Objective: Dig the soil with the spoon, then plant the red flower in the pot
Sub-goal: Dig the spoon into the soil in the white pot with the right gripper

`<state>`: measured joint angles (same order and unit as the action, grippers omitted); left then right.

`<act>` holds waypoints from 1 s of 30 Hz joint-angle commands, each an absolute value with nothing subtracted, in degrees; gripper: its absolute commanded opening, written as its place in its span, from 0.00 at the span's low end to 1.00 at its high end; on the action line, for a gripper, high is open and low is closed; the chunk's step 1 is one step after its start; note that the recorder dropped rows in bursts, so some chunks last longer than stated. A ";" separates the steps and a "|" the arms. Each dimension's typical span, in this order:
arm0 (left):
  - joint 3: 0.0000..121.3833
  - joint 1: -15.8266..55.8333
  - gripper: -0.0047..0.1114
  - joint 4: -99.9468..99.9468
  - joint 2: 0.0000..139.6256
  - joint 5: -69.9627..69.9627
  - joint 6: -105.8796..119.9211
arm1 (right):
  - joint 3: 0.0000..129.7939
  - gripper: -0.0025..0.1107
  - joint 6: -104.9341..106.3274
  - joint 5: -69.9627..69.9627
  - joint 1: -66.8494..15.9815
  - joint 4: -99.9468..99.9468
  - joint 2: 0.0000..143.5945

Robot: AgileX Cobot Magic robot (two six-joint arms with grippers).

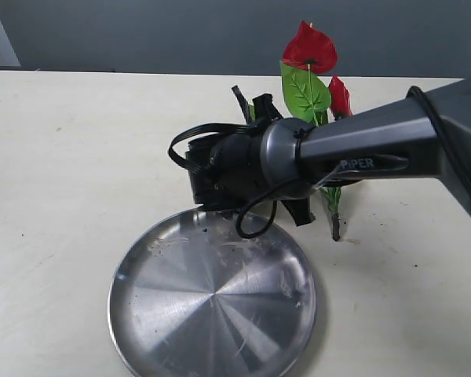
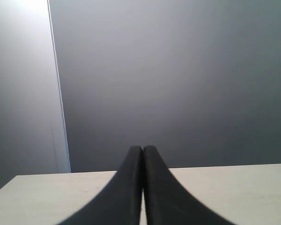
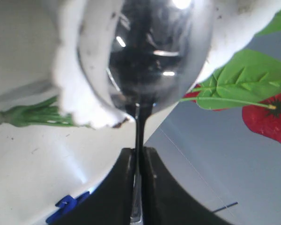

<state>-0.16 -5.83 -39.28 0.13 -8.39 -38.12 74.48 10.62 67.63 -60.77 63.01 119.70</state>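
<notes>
Spoon (image 3: 145,56) first: its thin handle is pinched between the right gripper (image 3: 139,155), whose black jaws are clamped tight on it. The shiny bowl sticks straight out past the fingertips. From the wrist camera the bowl sits right against the pot (image 3: 71,91), a blurred white shape with a few dark flecks on it. I cannot tell whether the bowl is touching it or only close in front of it.

Just beyond the pot is the red flower (image 3: 270,118). One broad green leaf (image 3: 246,77) and a red bloom show on one side of the spoon, and a bunch of green stems (image 3: 33,117) on the other.

From across the room, the right arm (image 1: 377,141) reaches in from the right-hand edge of the table (image 1: 63,157) and crosses its middle, and its wrist hides the jaws, the spoon and the pot. The flower's blooms rise behind the arm toward the far edge, and its stem end rests on the tabletop just right of the steel plate (image 1: 212,306).

That plate lies flat toward the near edge, directly under the wrist, with some dark specks (image 1: 207,230) at its far rim.

The left gripper (image 2: 143,154) has its jaws pressed together on nothing, over the table and pointing at the grey wall (image 2: 178,70).
</notes>
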 commanded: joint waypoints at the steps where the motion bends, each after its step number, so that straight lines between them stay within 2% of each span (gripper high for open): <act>1: 0.00 -5.50 0.04 -38.87 0.00 -8.62 -38.41 | 74.71 0.02 10.10 69.96 -60.50 64.79 119.07; 13: 0.00 -5.50 0.04 -38.87 0.00 -8.62 -38.41 | 74.71 0.02 13.12 64.87 -61.39 59.90 118.00; 30: 0.00 -5.50 0.04 -38.87 0.00 -8.62 -38.41 | 75.46 0.02 7.89 69.96 -61.28 65.66 119.04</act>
